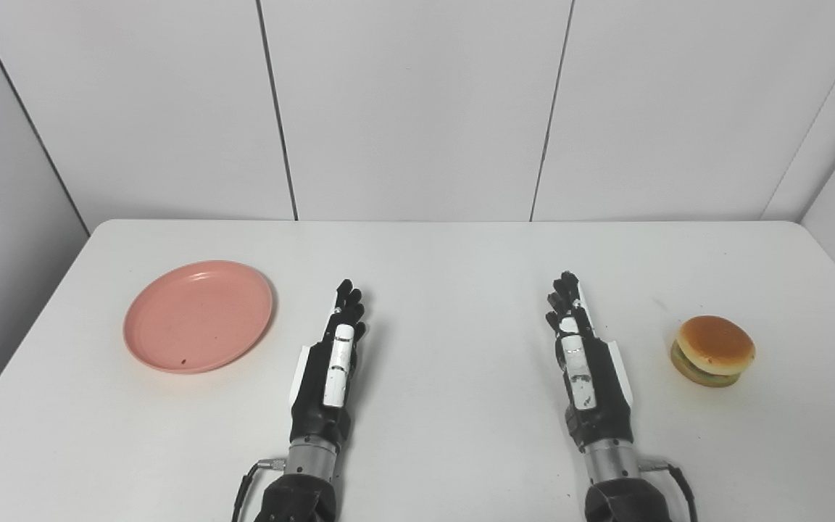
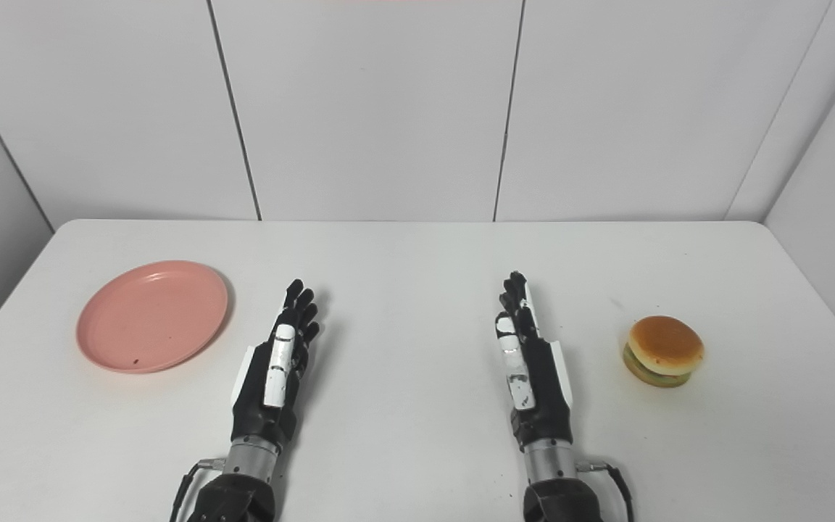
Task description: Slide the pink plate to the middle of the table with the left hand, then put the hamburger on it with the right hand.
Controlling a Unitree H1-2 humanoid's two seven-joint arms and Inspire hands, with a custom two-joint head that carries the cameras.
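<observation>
**Both hands poised, nothing moved yet**

From where I stand, the two hands hang side by side over the middle of the white bench (image 1: 446, 261), palms turned inward and edge-on, fingers stretched forward and only slightly spread. Neither has hold of anything.

The pink plate (image 1: 198, 316) lies flat just outboard of the left hand (image 1: 334, 362), beside its fingertips but not touching them. That placement suits the job: I judge the left hand need only reach out to the rim and draw the plate inward to the clear patch between the two hands.

The hamburger (image 1: 713, 351) sits upright on its bun, outboard of the right hand (image 1: 583, 362) and near it, with a gap between. It seems set there so the right hand can take it without crossing the left hand's path.

I'd say the task has not begun; the plate's slide comes first, and the right hand waits.
</observation>
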